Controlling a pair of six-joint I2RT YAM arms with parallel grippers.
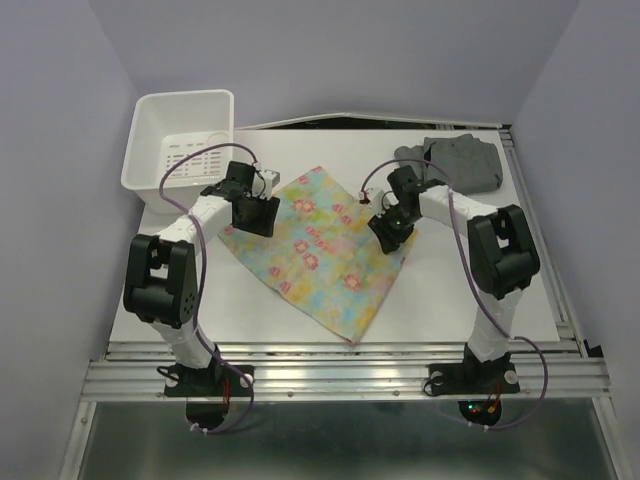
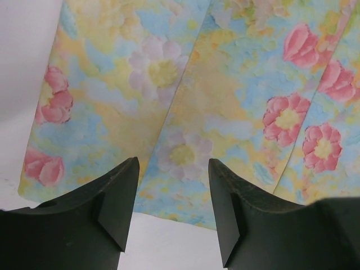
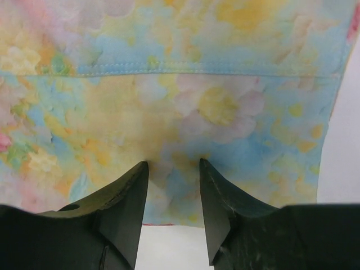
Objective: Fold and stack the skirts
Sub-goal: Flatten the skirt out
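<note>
Bin [image 1: 180,140]: far left corner of the tabletop [image 1: 450,290], just behind the left wrist. Risk: a wide swing on that side clips its near wall and shoves it

Left end effector [image 2: 173,162]: open, nothing between the fingers, hovering over the left corner of the floral skirt [image 1: 320,250], with bare tabletop close beside the hem. Risk: it is close to the edge, so a descent slightly off puts one finger on the tabletop and the pinch takes a sliver of hem, or nothing

Floral skirt: lies flat as a diamond mid-tabletop between the arms, one corner pointing toward the bases. The fabric looks thin, and pleat lines show in the left wrist view. Risks:
- the pinch catches the top layer only, the underside is left on the tabletop and the fold goes skewed
- the cloth is dragged rather than lifted and bunches
- the two sides rise unevenly and the fold line twists

Right end effector [image 3: 173,163]: fingers apart, with a narrower gap than the left's, low at the skirt's right corner with a stitched seam just ahead. The cloth under it lies flat and, as far as I can tell, is not pinched. Risk: shutting before touchdown grabs air, and pressing too low scrapes the fingertips on the tabletop

Grey skirt [image 1: 455,160]: far right corner, folded into a compact bundle, apart from the floral one and close behind the right arm. Risk: that arm pulling back snags it. Judgement: the thin skirt may slide off a folded grey base when stacked
</note>
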